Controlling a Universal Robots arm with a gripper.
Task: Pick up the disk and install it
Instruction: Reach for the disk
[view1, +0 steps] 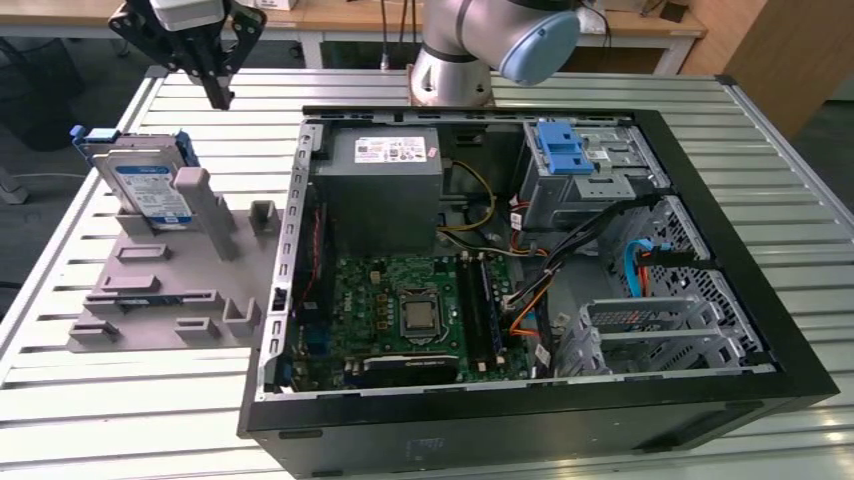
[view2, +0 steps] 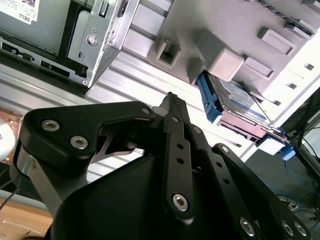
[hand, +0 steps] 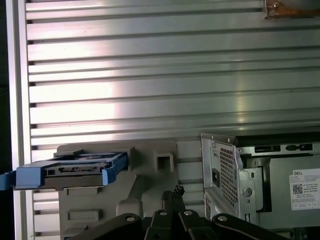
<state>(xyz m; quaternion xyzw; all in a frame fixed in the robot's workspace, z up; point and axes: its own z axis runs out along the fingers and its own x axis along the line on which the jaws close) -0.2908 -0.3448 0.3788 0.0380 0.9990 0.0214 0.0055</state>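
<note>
Blue-framed, the disk (view1: 144, 185) stands on edge in a grey holder (view1: 160, 300) by the table's (view1: 134, 420) edge at the exterior view's left. Nearby, the gripper (view1: 216, 98) hangs empty, its 2 jaws pressed together.

table (view1: 134, 420): slatted aluminium | on it: grey fixture plate (view1: 174, 290), open computer case (view1: 467, 445) beside it

Disk (hand: 70, 170) in its blue carrier sits on the grey holder (hand: 150, 175), on the slatted table (hand: 150, 90). Gripper (hand: 172, 194): fingertips together, empty, apart from disk. Case (hand: 260, 170) stands beside holder.
</note>
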